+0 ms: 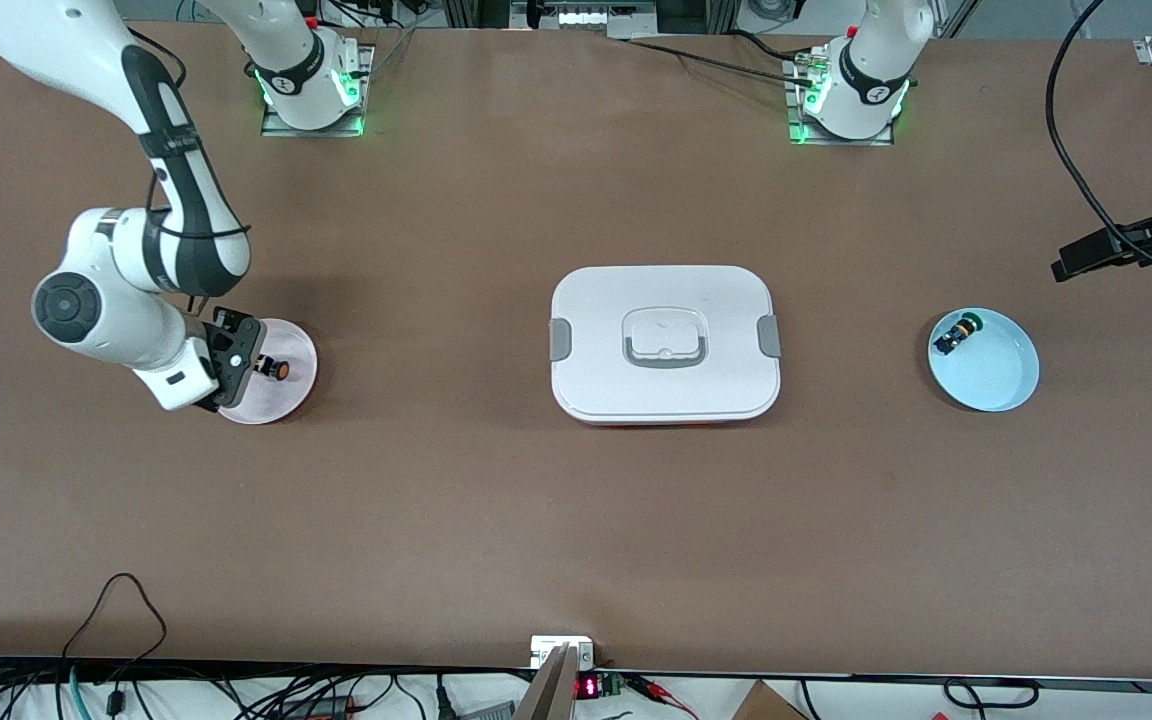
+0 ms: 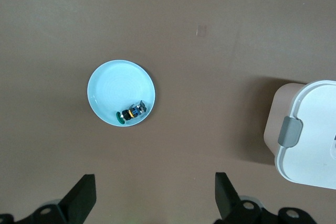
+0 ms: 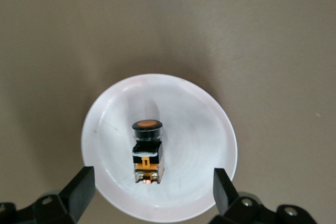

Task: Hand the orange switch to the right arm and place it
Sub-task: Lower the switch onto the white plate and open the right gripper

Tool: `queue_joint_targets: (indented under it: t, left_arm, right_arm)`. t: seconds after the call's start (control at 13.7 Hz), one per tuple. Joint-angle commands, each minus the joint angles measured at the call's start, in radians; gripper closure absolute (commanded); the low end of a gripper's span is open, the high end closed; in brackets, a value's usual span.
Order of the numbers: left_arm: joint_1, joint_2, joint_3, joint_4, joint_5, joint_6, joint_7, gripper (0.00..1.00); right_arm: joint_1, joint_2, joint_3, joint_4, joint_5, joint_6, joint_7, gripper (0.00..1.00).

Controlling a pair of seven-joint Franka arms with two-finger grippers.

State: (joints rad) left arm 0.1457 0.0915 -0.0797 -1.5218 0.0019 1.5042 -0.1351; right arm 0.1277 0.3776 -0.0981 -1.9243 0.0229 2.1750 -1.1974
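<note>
The orange switch (image 1: 276, 369) lies on its side on a pale pink plate (image 1: 288, 395) toward the right arm's end of the table. In the right wrist view the orange switch (image 3: 147, 153) rests in the plate (image 3: 202, 129) with its round cap pointing away from the hand. My right gripper (image 3: 153, 178) hangs open just over it, one finger (image 3: 84, 182) on each side, touching nothing. The right gripper (image 1: 252, 367) sits at the plate's edge in the front view. My left gripper (image 2: 155, 182) is open and empty, high over bare table.
A white lidded box (image 1: 596, 320) with grey latches stands mid-table. A light blue plate (image 1: 1001, 375) toward the left arm's end holds a green-capped switch (image 1: 958, 333). The left wrist view shows that plate (image 2: 113, 85), the switch (image 2: 131, 114) and a box corner (image 2: 315, 129).
</note>
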Motion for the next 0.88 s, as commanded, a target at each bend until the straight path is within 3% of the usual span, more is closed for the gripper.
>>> queue_joint_targets:
  t: [0.0,0.22,0.59,0.8]
  left_arm:
    - [-0.012,0.004,0.006,0.019,0.018,-0.001,0.0,0.0]
    - [-0.011,0.005,0.006,0.022,0.018,-0.002,0.02,0.0]
    - [-0.012,0.008,0.006,0.023,0.024,-0.004,0.019,0.0]
    - [-0.012,0.008,0.006,0.025,0.021,-0.004,0.02,0.0]
  right_arm:
    - [-0.01,-0.02,0.028,0.109,0.06,-0.153,0.19,0.0]
    - [-0.007,-0.06,0.028,0.178,0.166,-0.276,0.489,0.0]
    - [0.003,-0.092,0.026,0.323,0.164,-0.498,0.91,0.0]
    - [0.032,-0.091,0.028,0.477,0.097,-0.743,1.143,0.0]
